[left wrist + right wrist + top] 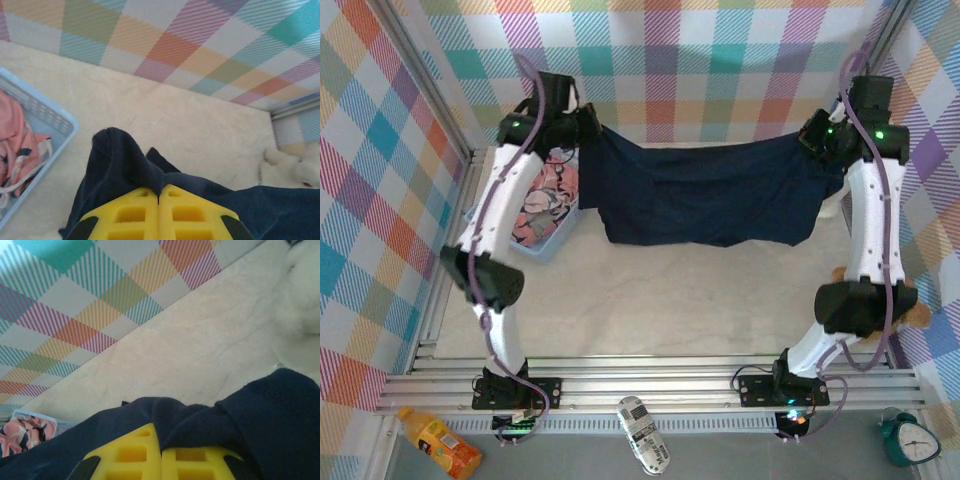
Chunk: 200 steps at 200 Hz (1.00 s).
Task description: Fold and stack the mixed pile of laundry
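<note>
Cream table [650,300]: navy T-shirt [710,195] stretched left-right between grippers

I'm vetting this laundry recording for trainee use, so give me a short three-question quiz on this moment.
1. True or false: the navy T-shirt is already folded flat.
2. Look at the left claw and the right claw. Which is shut on the shirt? A) the left alone B) the right alone C) both
3. Fill in: the pink garment lies in the light blue ____.

Key
1. False: it hangs spread out between the two arms.
2. C
3. basket
</note>
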Each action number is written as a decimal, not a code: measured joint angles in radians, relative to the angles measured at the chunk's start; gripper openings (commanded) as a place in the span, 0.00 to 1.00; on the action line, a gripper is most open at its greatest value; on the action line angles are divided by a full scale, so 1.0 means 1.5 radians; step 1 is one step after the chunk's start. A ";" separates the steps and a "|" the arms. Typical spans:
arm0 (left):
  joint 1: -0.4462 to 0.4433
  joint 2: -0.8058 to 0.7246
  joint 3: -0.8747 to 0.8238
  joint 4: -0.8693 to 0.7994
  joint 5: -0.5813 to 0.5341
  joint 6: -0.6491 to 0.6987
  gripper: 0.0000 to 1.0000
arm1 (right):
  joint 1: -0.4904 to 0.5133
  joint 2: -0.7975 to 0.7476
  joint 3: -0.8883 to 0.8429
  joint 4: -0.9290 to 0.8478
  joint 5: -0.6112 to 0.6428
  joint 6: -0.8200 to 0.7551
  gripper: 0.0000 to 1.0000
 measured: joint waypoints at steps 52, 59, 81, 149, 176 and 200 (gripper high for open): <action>0.078 0.180 0.242 0.025 0.100 -0.125 0.00 | -0.019 0.237 0.395 -0.001 -0.119 0.041 0.00; 0.091 0.172 0.242 0.038 0.110 -0.140 0.00 | -0.023 0.220 0.384 0.009 -0.137 0.050 0.00; 0.114 0.126 0.235 0.057 0.132 -0.159 0.00 | -0.038 0.112 0.234 0.069 -0.180 0.063 0.00; 0.085 -0.308 -0.324 0.178 0.204 -0.154 0.00 | -0.050 -0.238 -0.283 0.123 -0.183 0.033 0.00; 0.073 -0.424 -0.615 0.216 0.211 -0.179 0.00 | -0.053 -0.302 -0.482 0.130 -0.183 0.044 0.00; 0.060 -0.368 -0.710 0.214 0.206 -0.189 0.07 | -0.053 -0.227 -0.534 0.152 -0.171 0.058 0.00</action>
